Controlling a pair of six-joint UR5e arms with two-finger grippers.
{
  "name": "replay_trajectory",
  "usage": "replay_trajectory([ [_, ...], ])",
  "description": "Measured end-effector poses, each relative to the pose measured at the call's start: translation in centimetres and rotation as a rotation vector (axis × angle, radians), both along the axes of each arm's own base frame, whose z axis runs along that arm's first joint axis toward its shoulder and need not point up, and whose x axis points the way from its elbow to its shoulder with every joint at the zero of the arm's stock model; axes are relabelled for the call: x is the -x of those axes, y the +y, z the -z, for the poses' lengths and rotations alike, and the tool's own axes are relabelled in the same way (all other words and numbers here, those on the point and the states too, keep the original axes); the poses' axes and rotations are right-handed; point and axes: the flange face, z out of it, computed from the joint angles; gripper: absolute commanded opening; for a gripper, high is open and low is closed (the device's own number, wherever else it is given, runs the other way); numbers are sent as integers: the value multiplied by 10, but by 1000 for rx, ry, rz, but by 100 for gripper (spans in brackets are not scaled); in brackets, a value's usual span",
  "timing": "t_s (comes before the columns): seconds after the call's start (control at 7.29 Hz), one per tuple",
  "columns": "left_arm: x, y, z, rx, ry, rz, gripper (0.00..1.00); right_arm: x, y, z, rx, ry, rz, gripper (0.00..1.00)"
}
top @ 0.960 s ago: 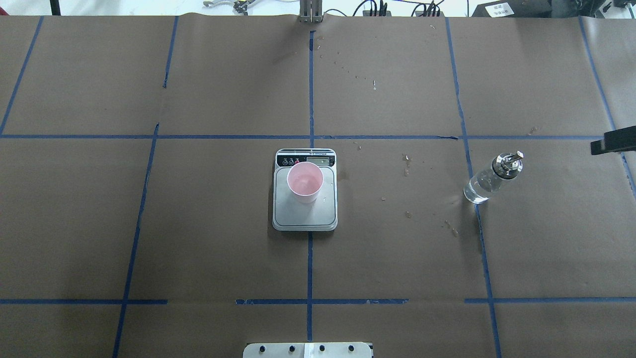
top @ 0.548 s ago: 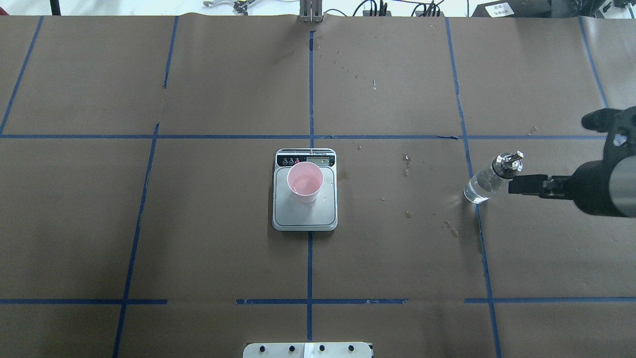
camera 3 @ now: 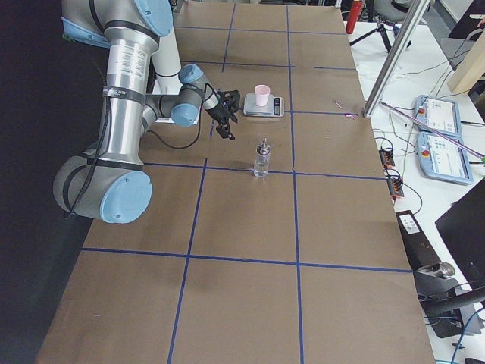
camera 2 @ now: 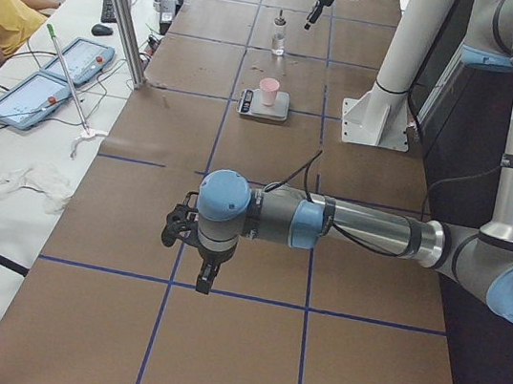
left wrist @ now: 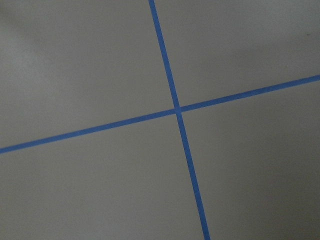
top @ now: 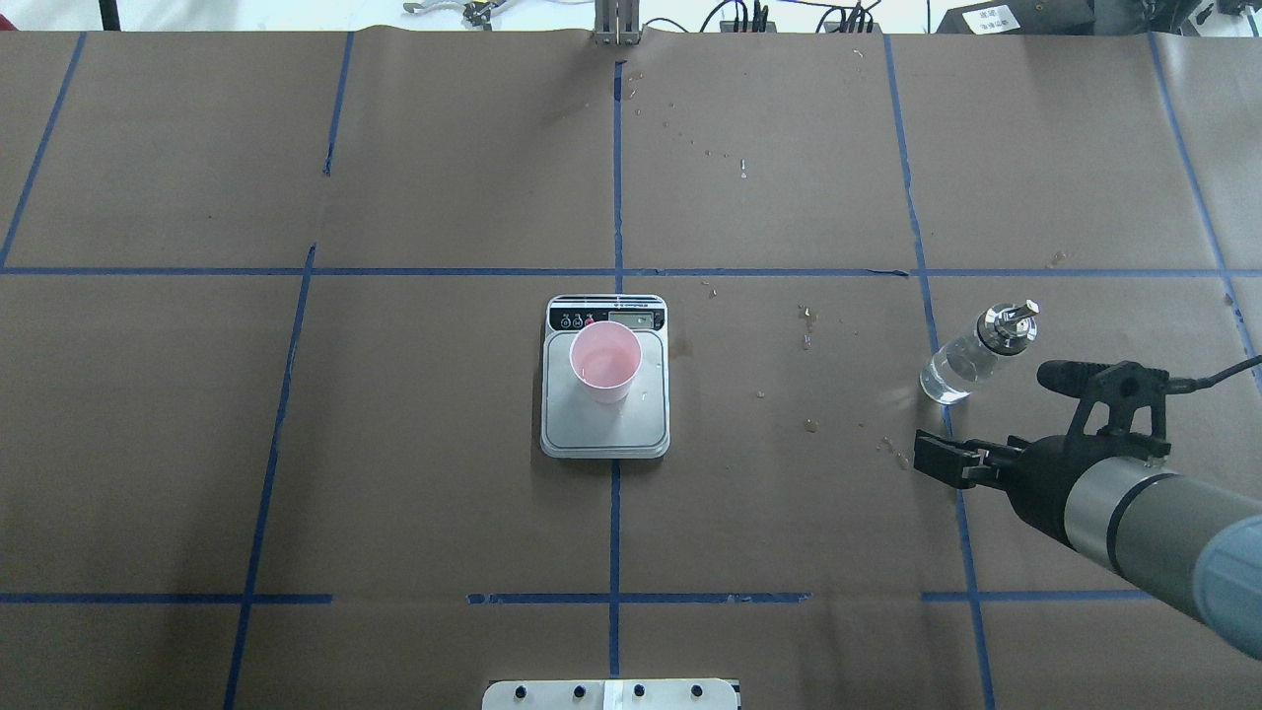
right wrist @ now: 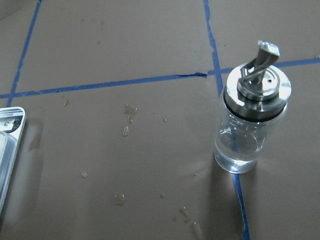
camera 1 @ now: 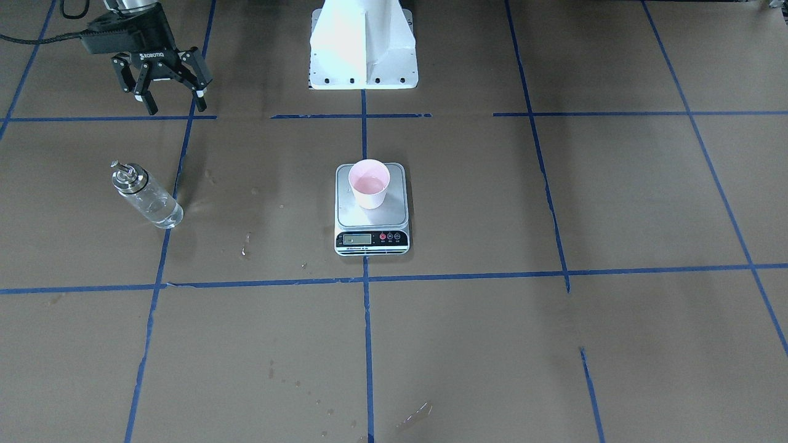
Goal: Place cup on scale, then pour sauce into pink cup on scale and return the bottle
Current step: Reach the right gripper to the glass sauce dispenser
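The pink cup (camera 1: 369,183) stands upright on the silver scale (camera 1: 371,237) at the table's middle, also in the overhead view (top: 604,360). The clear glass bottle (top: 961,365) with its metal spout stands upright on the table to the right, a little clear sauce in its bottom (right wrist: 239,159). My right gripper (camera 1: 175,106) is open and empty, hanging above the table on the robot's side of the bottle, not touching it (top: 937,461). My left gripper (camera 2: 199,266) shows only in the left side view, far from the scale; it is open.
Wet drops (top: 808,426) lie on the brown paper between scale and bottle. The white robot base (camera 1: 363,43) stands on the near side of the scale. A metal post (camera 2: 120,7) and tablets (camera 2: 52,75) sit off the table's far edge.
My right arm came in from the right edge, passed close beside the bottle, then swung toward the robot's side and left. Bottle, cup and scale have not moved.
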Motion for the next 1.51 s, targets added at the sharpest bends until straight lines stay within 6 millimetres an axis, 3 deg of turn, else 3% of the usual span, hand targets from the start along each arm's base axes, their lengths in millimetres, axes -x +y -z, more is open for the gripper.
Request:
replay_trajectory([
  [0.27, -1, 0, 2, -8, 3, 9, 100, 25, 0, -76, -105, 3, -65, 100],
  [0.55, -1, 1, 5, -15, 6, 9, 100, 30, -6, -133, -173, 31, -126, 100],
  [0.82, -2, 2, 7, -19, 7, 9, 100, 31, -11, -148, -224, 54, -156, 100],
  [1.51, -2, 6, 7, -19, 7, 8, 100, 26, -37, -133, -329, 119, -183, 100],
])
